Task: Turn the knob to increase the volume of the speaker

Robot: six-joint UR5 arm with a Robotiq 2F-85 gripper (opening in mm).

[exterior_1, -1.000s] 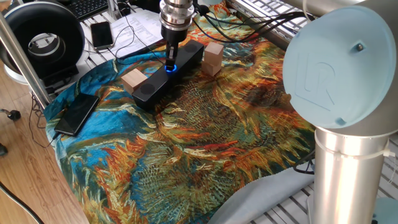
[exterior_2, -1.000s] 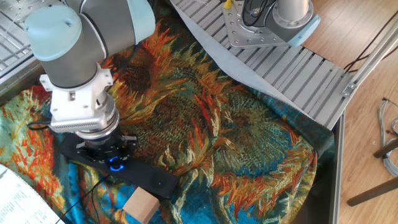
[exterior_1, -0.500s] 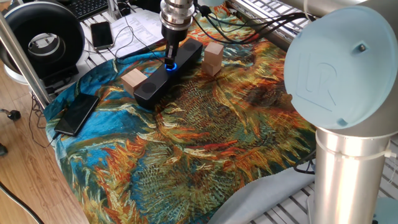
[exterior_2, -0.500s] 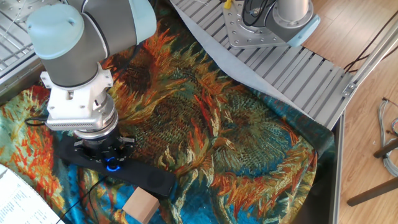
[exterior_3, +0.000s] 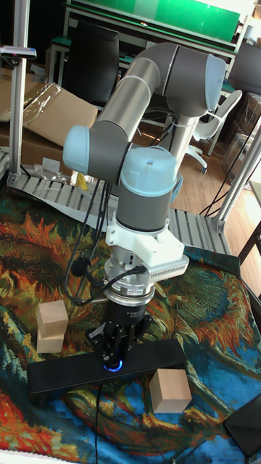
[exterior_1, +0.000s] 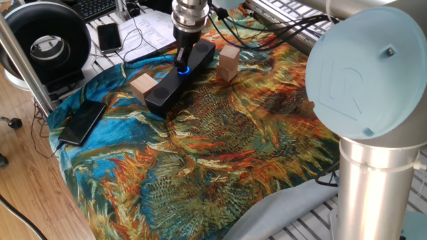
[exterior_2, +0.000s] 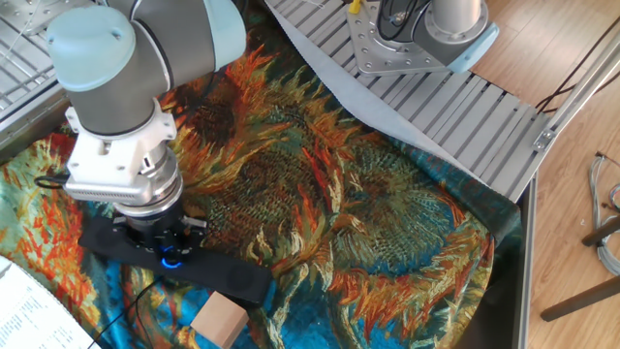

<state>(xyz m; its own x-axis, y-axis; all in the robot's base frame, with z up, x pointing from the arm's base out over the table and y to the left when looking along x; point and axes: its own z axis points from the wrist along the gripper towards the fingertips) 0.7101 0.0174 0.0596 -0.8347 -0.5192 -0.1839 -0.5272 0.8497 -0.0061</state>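
The speaker (exterior_1: 162, 90) is a long black bar lying on the sunflower cloth, also seen in the other fixed view (exterior_2: 237, 279) and the tall view (exterior_3: 69, 371). Its knob (exterior_1: 185, 69) glows blue mid-top of the bar and shows too in the other fixed view (exterior_2: 171, 260) and the tall view (exterior_3: 112, 365). My gripper (exterior_1: 183, 63) points straight down onto the knob, with its fingers shut around it. The same grip shows in the other fixed view (exterior_2: 170, 250) and the tall view (exterior_3: 114, 355). The fingers hide most of the dial.
A pale wooden block and a stack of two more stand on either side of the bar. A flat black phone (exterior_1: 81, 122) lies at the cloth's left edge, and a round black fan (exterior_1: 47, 43) stands beyond it. Cables run behind the speaker.
The gripper has stayed on the knob. The whole speaker has shifted and pivoted a little with it, leftward in the other fixed view.
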